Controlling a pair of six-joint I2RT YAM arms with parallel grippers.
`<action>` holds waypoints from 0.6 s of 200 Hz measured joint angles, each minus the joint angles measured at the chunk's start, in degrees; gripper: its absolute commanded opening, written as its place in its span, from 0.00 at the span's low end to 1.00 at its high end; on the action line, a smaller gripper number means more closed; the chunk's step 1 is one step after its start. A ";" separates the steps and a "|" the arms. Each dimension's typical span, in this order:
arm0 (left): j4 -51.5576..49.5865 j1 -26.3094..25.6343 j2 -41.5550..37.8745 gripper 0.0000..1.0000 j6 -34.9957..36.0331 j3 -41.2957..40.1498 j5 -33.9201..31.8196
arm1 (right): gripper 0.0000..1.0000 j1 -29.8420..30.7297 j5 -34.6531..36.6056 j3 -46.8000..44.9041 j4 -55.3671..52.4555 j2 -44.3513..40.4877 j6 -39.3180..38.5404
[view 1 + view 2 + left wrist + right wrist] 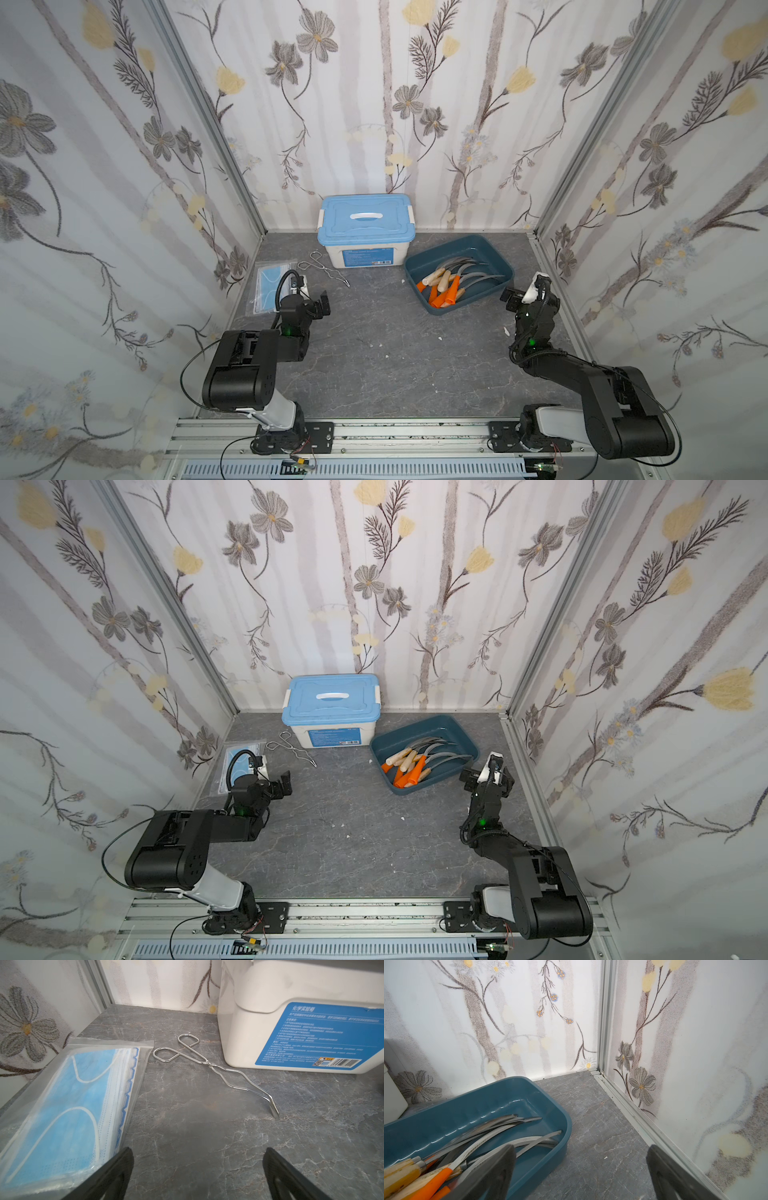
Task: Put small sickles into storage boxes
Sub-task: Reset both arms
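Orange- and wood-handled grey sickles [448,282] lie in the teal plastic tray [488,252]; right gripper [581,1148] beside it, left gripper [198,1150] farther, both agape, empty.

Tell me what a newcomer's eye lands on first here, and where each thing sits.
The pile of small sickles, orange and pale wooden handles bunched together, lies in the teal tray at back right. Next comes the white box with the blue lid at back centre, with wire tongs and a pack of face masks to its left. Both end effectors, left and right, stand open and empty.
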 measured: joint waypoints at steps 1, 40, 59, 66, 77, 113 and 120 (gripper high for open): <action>0.00 0.00 0.00 1.00 0.00 0.00 0.00 | 1.00 0.00 0.02 -0.15 0.15 -0.07 0.02; 0.00 -0.09 0.02 1.00 0.11 -0.02 0.02 | 1.00 -0.55 0.39 -2.23 3.30 -0.50 0.37; 0.04 -0.09 0.11 1.00 0.13 -0.07 0.02 | 1.00 -2.12 -1.29 0.66 2.47 0.48 1.38; 0.04 -0.09 0.13 1.00 0.13 -0.09 0.02 | 1.00 -2.43 -1.66 1.05 2.40 0.59 1.40; 0.04 -0.09 0.13 1.00 0.13 -0.09 0.02 | 1.00 -2.69 -2.51 1.01 2.36 0.59 1.44; 0.04 -0.09 0.15 1.00 0.13 -0.09 0.04 | 1.00 -1.29 -4.04 -7.80 10.93 1.20 0.90; 0.04 -0.09 0.15 1.00 0.13 -0.09 0.04 | 1.00 -0.85 -3.76 -8.37 10.86 1.44 0.68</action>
